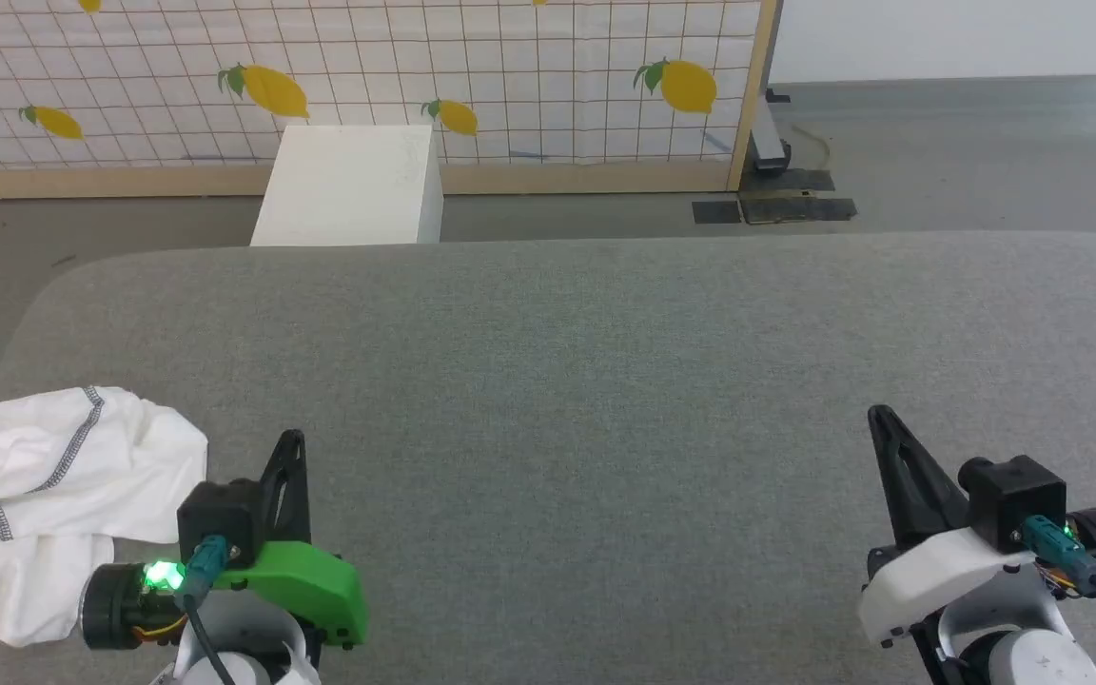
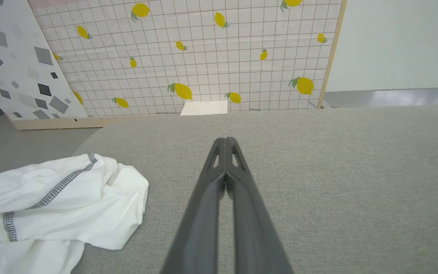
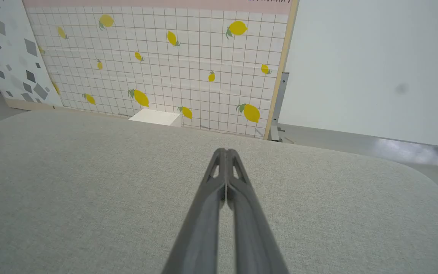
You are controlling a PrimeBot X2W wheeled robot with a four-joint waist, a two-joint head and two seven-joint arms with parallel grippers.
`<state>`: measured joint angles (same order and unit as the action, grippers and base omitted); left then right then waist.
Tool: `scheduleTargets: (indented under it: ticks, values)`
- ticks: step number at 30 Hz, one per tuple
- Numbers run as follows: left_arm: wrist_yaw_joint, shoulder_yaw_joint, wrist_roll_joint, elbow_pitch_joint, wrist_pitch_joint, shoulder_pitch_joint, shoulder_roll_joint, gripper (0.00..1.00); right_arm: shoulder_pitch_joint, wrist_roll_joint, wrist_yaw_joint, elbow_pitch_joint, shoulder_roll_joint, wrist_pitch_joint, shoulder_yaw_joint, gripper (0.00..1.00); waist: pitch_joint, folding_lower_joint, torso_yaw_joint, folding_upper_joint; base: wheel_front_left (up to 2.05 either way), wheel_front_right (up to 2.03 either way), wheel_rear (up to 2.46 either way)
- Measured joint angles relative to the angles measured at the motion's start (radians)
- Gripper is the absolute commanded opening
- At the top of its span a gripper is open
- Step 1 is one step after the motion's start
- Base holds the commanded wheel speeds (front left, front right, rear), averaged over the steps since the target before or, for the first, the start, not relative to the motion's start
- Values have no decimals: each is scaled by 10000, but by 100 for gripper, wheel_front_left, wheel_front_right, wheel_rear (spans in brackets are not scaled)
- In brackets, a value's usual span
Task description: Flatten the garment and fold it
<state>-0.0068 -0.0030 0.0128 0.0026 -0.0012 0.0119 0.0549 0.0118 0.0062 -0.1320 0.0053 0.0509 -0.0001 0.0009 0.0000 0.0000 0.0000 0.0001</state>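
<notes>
The garment (image 1: 63,495) lies crumpled at the lower left of the head view, at the grey desk's (image 1: 586,362) left edge, with a zigzag seam facing up. Just right of it is the left gripper (image 1: 293,442), its 2 fingers pressed together on nothing and clear of the cloth. The right gripper (image 1: 883,419), also pressed together, sits at the lower right, well apart from the garment. A white box (image 1: 348,185) stands beyond the desk at the upper left.
</notes>
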Motion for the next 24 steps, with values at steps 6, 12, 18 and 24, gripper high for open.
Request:
scheduleTargets:
  ticks: [6,12,18,24]
  values:
    - [0,2,0,0,0,0,0,0,0,0,0,0,0,0,0,0,0,0,0,0,0,0,0]
    - [0,2,0,0,0,0,0,0,0,0,0,0,0,0,0,0,0,0,0,0,0,0,0]
    - [0,2,0,0,-2,0,0,0,0,0,0,0,0,0,0,0,0,0,0,0,0,0,0]
    - [0,-10,21,2,-2,2,2,100,1,4,0,6,0,0,0,100,0,0,0,0,0,0,0]
